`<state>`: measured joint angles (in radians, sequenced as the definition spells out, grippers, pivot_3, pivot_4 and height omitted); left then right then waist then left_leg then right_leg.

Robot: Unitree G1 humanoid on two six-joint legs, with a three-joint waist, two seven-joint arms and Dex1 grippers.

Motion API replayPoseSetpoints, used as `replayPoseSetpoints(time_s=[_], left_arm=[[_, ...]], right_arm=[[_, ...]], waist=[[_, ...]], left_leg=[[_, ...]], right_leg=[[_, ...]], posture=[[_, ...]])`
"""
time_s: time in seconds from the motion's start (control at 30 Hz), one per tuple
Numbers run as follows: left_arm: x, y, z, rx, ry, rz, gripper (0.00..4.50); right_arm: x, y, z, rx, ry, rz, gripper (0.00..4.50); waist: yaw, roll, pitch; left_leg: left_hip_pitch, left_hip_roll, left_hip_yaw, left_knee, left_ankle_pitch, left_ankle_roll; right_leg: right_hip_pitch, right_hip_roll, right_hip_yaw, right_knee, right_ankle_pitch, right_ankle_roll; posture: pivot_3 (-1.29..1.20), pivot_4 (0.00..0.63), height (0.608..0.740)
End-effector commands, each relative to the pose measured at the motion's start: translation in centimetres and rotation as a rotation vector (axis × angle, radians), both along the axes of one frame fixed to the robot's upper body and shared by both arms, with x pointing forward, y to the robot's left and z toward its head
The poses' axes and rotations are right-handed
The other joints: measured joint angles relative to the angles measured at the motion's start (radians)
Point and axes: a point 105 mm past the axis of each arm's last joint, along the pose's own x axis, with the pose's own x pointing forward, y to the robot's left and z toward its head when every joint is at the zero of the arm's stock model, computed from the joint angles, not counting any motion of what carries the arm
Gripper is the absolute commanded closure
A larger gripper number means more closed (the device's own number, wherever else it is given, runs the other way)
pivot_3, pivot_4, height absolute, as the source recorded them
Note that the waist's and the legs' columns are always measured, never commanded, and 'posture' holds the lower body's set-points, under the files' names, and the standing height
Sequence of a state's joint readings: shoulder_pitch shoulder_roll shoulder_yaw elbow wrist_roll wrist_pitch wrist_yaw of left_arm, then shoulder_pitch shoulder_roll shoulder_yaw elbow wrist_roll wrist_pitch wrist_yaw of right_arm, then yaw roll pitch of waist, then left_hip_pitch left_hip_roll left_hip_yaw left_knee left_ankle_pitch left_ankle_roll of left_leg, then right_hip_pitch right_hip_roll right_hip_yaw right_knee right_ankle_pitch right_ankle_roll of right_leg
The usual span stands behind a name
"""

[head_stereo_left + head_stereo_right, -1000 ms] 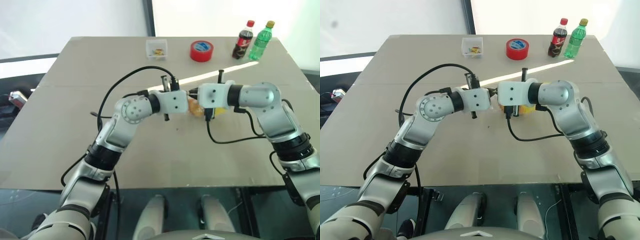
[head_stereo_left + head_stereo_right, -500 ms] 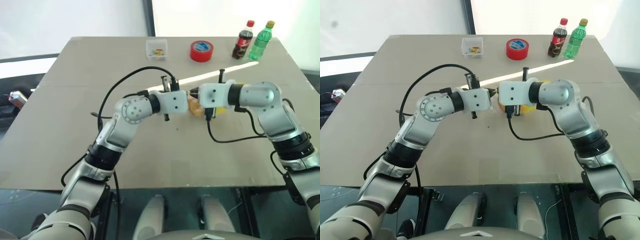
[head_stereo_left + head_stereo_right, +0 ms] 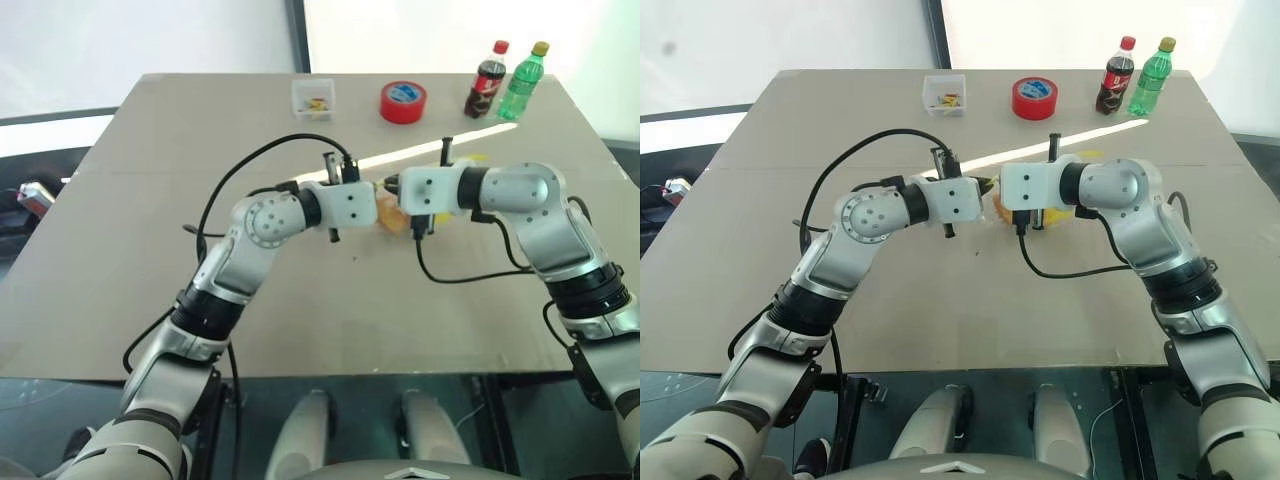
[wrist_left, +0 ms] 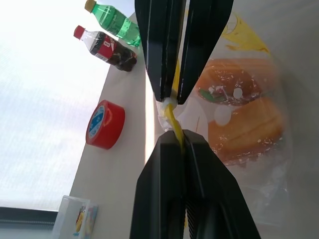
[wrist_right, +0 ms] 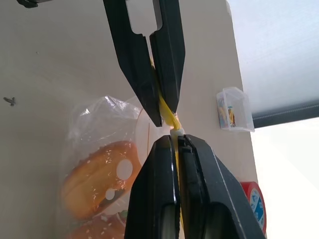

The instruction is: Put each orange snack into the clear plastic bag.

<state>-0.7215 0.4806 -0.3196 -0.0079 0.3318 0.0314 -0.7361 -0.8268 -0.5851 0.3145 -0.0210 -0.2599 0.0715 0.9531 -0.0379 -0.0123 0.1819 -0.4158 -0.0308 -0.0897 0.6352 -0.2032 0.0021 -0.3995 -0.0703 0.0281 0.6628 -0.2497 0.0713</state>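
Note:
The clear plastic bag (image 4: 251, 59) hangs above the middle of the table, between my two grippers. My left gripper (image 4: 174, 138) is shut on its yellow strip (image 4: 172, 118), and my right gripper (image 5: 174, 139) is shut on the same strip from the opposite side, fingertips nearly meeting. Two orange snacks lie inside the bag, one (image 4: 233, 85) beside the other (image 4: 247, 130), both speckled on top. In the left eye view the bag with a snack (image 3: 392, 216) shows between the two white wrists.
At the far edge of the table (image 3: 130, 260) stand a small clear box (image 3: 313, 97), a red tape roll (image 3: 403, 101), a cola bottle (image 3: 486, 80) and a green bottle (image 3: 523, 82). Black cables loop around both arms.

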Motion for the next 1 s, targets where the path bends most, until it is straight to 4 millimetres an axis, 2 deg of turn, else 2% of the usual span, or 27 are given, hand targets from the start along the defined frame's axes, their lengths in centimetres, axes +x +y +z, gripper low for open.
replayPoseSetpoints(time_s=[0.03, 0.5, 0.6, 0.8, 1.0], left_arm=[[-0.3, -0.5, 1.5, -0.013, -0.063, -0.03, 4.5], [-0.2, -0.4, 1.3, -0.015, -0.058, -0.028, 4.5], [-0.2, -0.2, 1.2, -0.013, -0.057, -0.024, 4.5], [0.0, 0.4, 1.3, -0.007, -0.062, -0.012, 4.5], [0.3, 1.0, 1.6, 0.004, -0.083, -0.004, 4.5]], right_arm=[[0.1, -0.5, 1.8, 0.015, -0.061, -0.025, 4.3], [0.5, -1.2, 1.9, 0.027, -0.066, -0.065, 4.41], [1.0, -2.2, 1.8, 0.022, -0.066, -0.099, 4.41], [2.5, -6.9, 2.0, -0.02, -0.088, -0.24, 4.41], [3.6, -12.6, 2.0, -0.082, -0.124, -0.412, 4.41]], waist=[[0.0, 0.0, 0.0], [0.0, 0.0, 0.0], [0.0, 0.0, 0.0], [0.005, 0.0, 0.0], [0.003, 0.0, 0.0]], left_leg=[[0.0, 0.0, 0.0, 0.0, 0.0, 0.0], [0.0, 0.0, 0.0, 0.0, 0.0, 0.0], [0.0, 0.0, 0.0, 0.0, 0.0, 0.0], [0.0, 0.0, 0.0, 0.0, 0.0, 0.0], [0.0, 0.0, 0.001, 0.0, 0.0, 0.0]], right_leg=[[0.0, 0.0, 0.0, 0.0, 0.0, 0.0], [0.0, 0.0, 0.0, 0.0, 0.0, 0.0], [0.0, 0.0, 0.0, 0.0, 0.0, 0.0], [0.0, 0.0, 0.0, 0.0, 0.0, 0.0], [0.0, 0.0, 0.0, 0.0, 0.0, 0.0]], posture=[[0.0, 0.15, 0.74], [0.0, 0.15, 0.74], [0.0, 0.15, 0.74], [0.0, 0.15, 0.74], [0.0, 0.15, 0.74]])
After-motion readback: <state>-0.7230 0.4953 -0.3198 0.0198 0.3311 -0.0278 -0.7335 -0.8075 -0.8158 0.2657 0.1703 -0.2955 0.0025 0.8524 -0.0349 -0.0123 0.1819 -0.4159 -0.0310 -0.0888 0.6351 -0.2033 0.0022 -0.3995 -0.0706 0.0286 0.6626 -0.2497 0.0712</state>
